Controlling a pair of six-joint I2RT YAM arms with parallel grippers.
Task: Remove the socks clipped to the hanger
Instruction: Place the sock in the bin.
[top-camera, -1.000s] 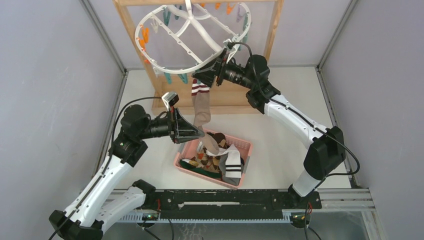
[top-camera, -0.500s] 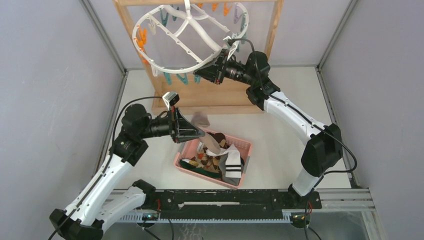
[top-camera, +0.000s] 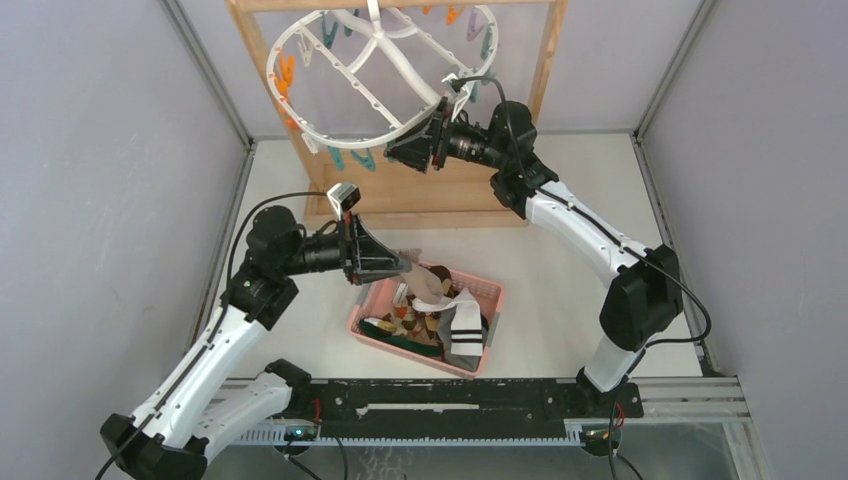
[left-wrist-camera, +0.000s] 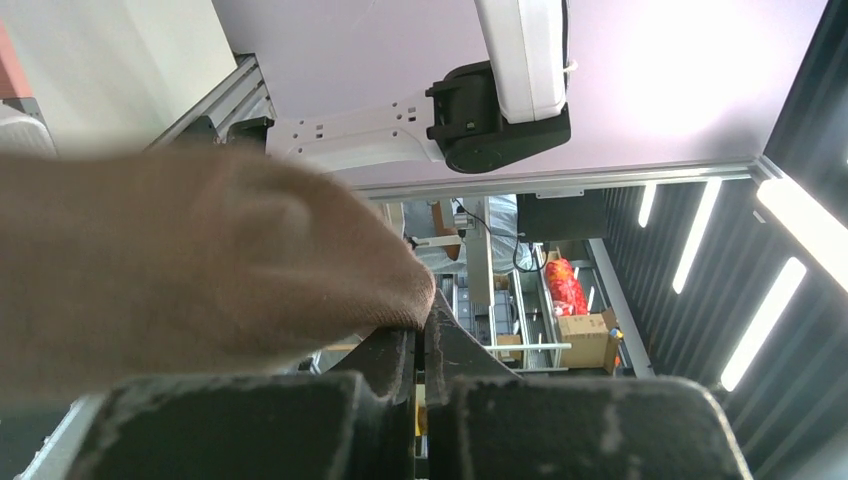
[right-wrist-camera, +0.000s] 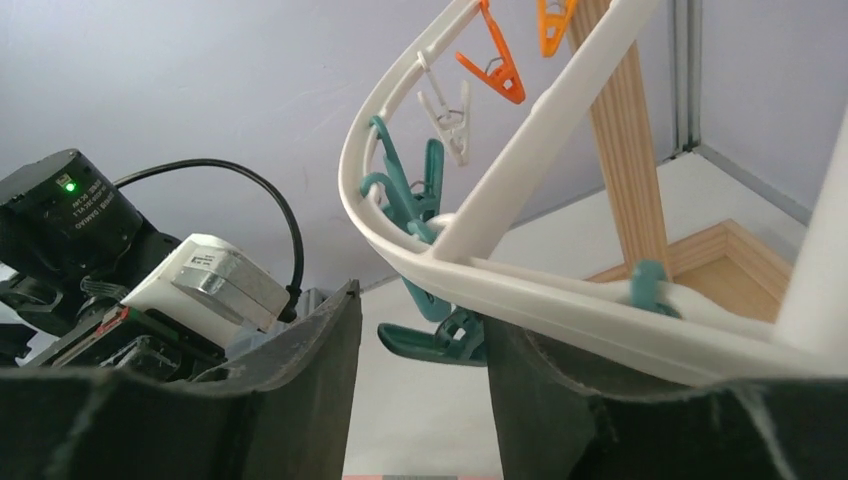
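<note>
1. We see the hanger as a smooth white plastic oval with flat cross bars. It hangs tilted from the wooden frame at the back of the pale bench.
2. Small spring clips dangle from the hanger's rim. They include a glossy teal clip, orange clips and one white clip with a wire spring.
3. The right pincer sits at the hanger's near rim with its matte black fingers spread. The teal clip lies in the gap, clear of one finger; we cannot tell whether it touches the other.
4. Below the hanger, toward the arm bases, the left pincer is pressed together, pinching the edge of a brown sock.
5. That sock is soft, matte knit, rounded where it bulges over the fingers and blurred in the wrist view.
6. From above, the sock looks beige-brown and droops from the pincer down to a basket, which stands well below the hanger on its near side.
7. The basket is rectangular pink plastic with slotted walls.
8. It holds a loose heap of socks in brown patterned fabric. One pale black-striped piece drapes over the corner farthest from the hanger.
</note>
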